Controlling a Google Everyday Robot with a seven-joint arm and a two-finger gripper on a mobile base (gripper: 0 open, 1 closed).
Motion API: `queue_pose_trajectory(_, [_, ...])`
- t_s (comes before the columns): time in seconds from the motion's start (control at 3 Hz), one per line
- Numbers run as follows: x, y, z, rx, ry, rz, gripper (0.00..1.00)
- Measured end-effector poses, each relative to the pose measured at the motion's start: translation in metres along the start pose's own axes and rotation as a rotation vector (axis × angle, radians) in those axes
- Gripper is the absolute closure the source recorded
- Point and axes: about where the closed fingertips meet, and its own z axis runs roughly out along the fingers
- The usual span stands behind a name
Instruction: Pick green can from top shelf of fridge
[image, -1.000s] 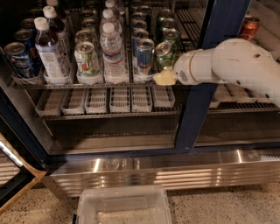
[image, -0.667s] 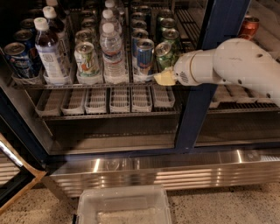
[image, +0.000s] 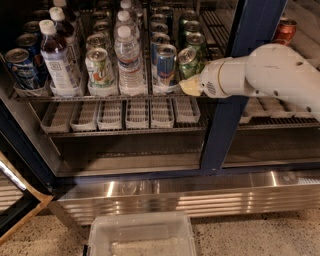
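Observation:
The fridge (image: 226, 125) stands with its left side open. A green can (image: 187, 59) stands at the front of the rightmost lane on the top shelf (image: 100, 96), leaning slightly, with more green cans (image: 195, 40) behind it. My gripper (image: 191, 85) reaches in from the right on the white arm (image: 270, 75), and its pale yellow tip is right at the base of the front green can. Whether it holds the can does not show.
Left of the green can stand a blue-and-silver can (image: 165, 61), a water bottle (image: 130, 57) and a white can with green and red marks (image: 98, 67). A lower rack of small clear trays (image: 130, 114), the ribbed steel base (image: 200, 195), a clear bin (image: 142, 235) and the door's edge (image: 15, 200) lie below.

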Motion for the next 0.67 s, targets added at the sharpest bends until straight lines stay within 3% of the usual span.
queue_pose_trajectory(0.67, [-0.0032,0.0039,0.0043,-0.021,-0.003,-0.01,1.0])
